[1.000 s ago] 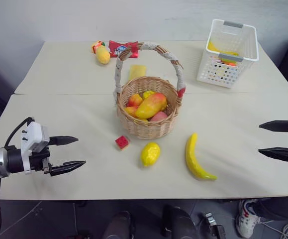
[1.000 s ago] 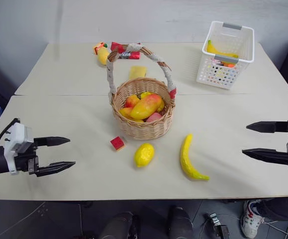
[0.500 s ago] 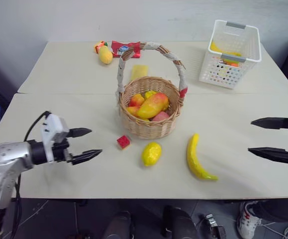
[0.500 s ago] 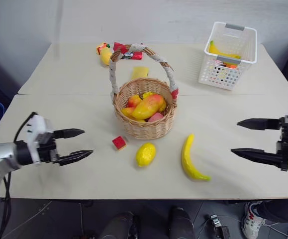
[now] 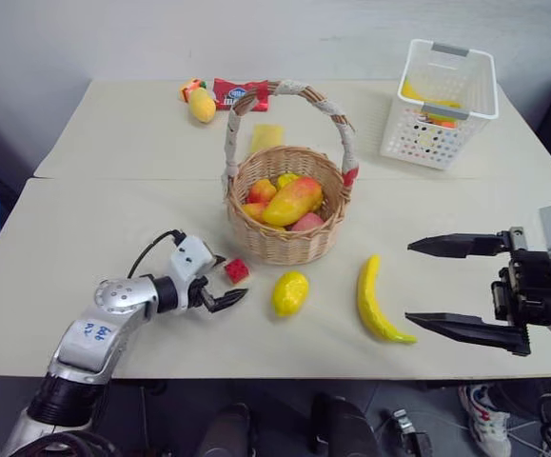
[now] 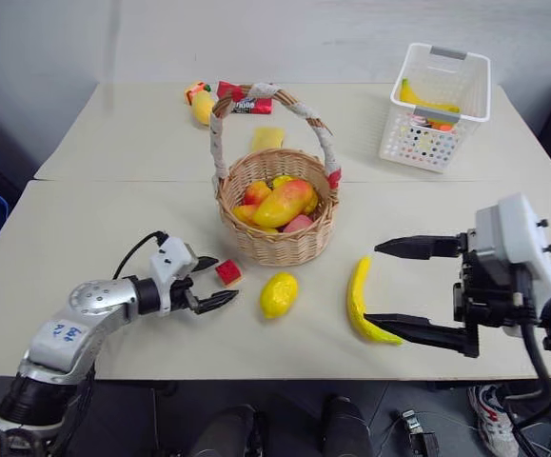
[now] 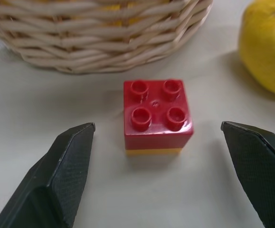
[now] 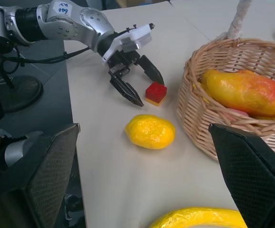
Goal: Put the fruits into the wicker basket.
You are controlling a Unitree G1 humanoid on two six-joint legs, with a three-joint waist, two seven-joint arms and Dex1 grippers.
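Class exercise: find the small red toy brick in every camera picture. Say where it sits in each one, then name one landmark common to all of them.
Left eye view: red brick left of the lemon, below the wicker basket.
Right eye view: red brick just ahead of the open left claw.
Left wrist view: centre, between the two black fingers.
Right wrist view: beside the left claw, above the lemon.
Shared landmark: the wicker basket.

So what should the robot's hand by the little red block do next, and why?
Probably close the left gripper on the red block and pick it up. Its open fingers straddle the red block, while the lemon lies on the table just beyond the block. The banana lies nearer the open right gripper. Both fruits are outside the wicker basket.
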